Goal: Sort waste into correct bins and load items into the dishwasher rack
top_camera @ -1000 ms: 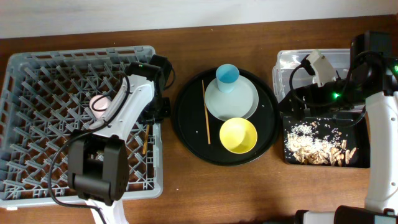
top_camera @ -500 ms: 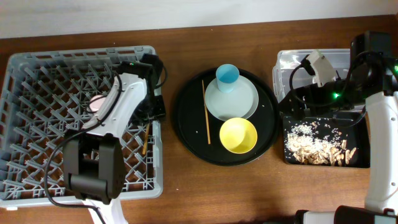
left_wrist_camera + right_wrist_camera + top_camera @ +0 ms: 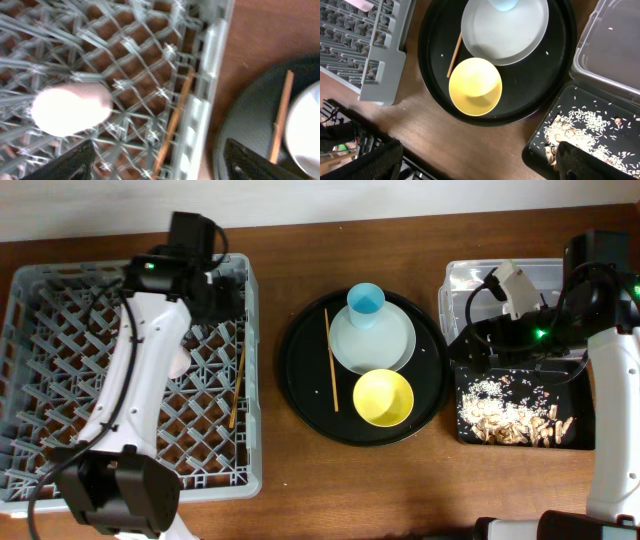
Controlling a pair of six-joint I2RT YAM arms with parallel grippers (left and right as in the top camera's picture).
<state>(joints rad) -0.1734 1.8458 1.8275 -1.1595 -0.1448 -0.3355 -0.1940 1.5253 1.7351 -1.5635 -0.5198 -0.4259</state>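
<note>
The grey dishwasher rack (image 3: 60,430) holds the pink cup (image 3: 70,107) and 1 chopstick (image 3: 237,390) by its right wall, both where they lay 1 second ago. The left gripper (image 3: 160,162) has risen off them toward the rack's far right corner, fingers spread wide and empty. The right gripper (image 3: 480,165), also spread and empty, has not moved from beside the clear tub (image 3: 540,275).

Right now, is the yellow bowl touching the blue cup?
Apart. The overhead view shows bare plate between the yellow bowl and the blue cup.
</note>
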